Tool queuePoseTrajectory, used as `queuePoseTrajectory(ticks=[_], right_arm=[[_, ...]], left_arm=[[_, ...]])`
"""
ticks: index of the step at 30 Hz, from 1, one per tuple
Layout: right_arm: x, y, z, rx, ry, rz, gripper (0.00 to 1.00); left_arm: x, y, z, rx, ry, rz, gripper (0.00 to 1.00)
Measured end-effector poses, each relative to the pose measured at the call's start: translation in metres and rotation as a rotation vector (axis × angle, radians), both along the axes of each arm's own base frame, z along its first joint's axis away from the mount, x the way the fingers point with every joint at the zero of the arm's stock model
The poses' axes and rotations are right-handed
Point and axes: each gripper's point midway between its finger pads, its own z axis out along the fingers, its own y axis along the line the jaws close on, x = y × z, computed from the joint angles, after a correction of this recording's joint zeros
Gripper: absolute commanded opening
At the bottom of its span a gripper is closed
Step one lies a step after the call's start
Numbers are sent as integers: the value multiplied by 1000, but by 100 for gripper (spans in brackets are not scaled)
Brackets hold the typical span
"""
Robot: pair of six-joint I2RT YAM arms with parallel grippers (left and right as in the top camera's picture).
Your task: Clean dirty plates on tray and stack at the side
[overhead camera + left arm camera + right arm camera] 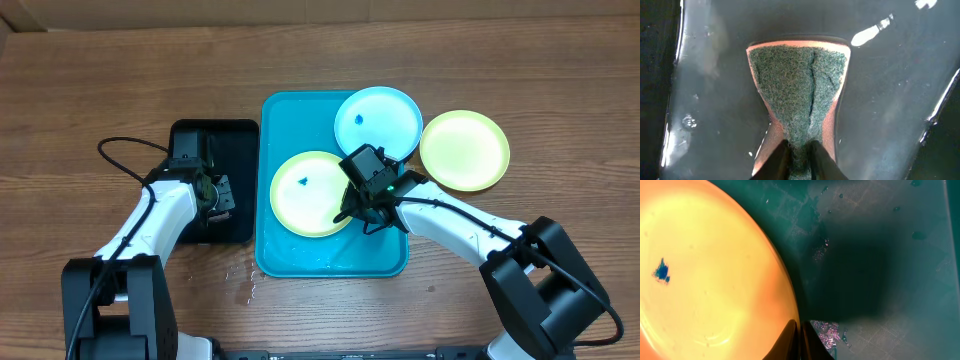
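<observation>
Plates: three in view from overhead. Speckled yellow-green plate (305, 195) lies in the turquoise tray (285, 255), left of centre, with one small blue speck on its pale middle. Light blue plate (385, 128) sits at the tray's far right corner, overhanging the rim, and also carries a blue speck. Plain yellow-green plate (464, 150) is off the tray, on the wooden table (560, 90) just right of the light blue one; cannot tell whether their edges touch.

Right gripper (352, 212): over the turquoise tray, at the right edge of the speckled yellow-green plate. The right wrist view shows the fingers (789, 340) pressed together just beside that plate's rim, so the jaws are shut on nothing. Whether the plate edge is raised off the tray floor, cannot tell. Tray floor beside it is wet, with scattered droplets and a dark shadow.

Left gripper (222, 197): over the black tray (240, 135), which stands just left of the turquoise tray. The left wrist view shows the jaws pinching the near end of a sponge (797, 90), green scouring face up, orange foam showing along its edges, squeezed narrow at the grip. The sponge lies on the black tray's wet, glossy floor.

Water drops (245, 285) sit on the table by the turquoise tray's near left corner.
</observation>
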Motion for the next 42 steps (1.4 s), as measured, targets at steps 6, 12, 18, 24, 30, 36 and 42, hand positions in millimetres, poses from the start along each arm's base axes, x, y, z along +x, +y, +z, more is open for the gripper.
queuePoseTrajectory(ticks=[6, 12, 18, 24, 30, 36, 42], right_arm=[[1, 1, 0, 4, -5, -6, 31], [3, 1, 1, 3, -16, -2, 33], [4, 2, 2, 5, -20, -2, 22], [0, -1, 0, -7, -2, -2, 29], [-8, -1, -3, -2, 36, 10, 4], [7, 6, 3, 1, -49, 84, 4], [17, 5, 6, -15, -103, 193, 42]], left_arm=[[1, 0, -7, -1, 11, 0, 4], [-5, -3, 3, -16, 62, -3, 4], [33, -3, 62, -11, -84, -29, 4], [55, -3, 118, 11, -220, -78, 4], [46, -3, 113, 24, -173, -122, 4], [52, -3, 116, 50, -193, -188, 4], [49, -6, 118, 62, -172, -246, 4]])
